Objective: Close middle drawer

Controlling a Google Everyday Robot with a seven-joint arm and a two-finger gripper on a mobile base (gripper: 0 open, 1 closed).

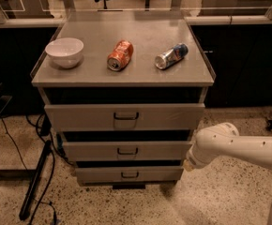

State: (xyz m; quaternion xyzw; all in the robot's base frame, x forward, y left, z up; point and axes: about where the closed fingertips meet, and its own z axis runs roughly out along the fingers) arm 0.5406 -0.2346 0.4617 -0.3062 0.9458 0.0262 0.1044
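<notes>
At 4 o'clock in the frame, the gripper (189, 164) sits just beside the right end of the middle drawer (126, 150); whether the jaws are spread or pressed together cannot be told. The drawer lies at 6 o'clock, second of three. On the counter (140, 76), a white bowl (64, 51) stands at 10 o'clock, two cans lie toward 12.

Glossy cream-white arm (251, 148), bulbous rounded joint (214, 142), its hand (188, 165) beside the middle drawer's (98, 151) right end.
</notes>
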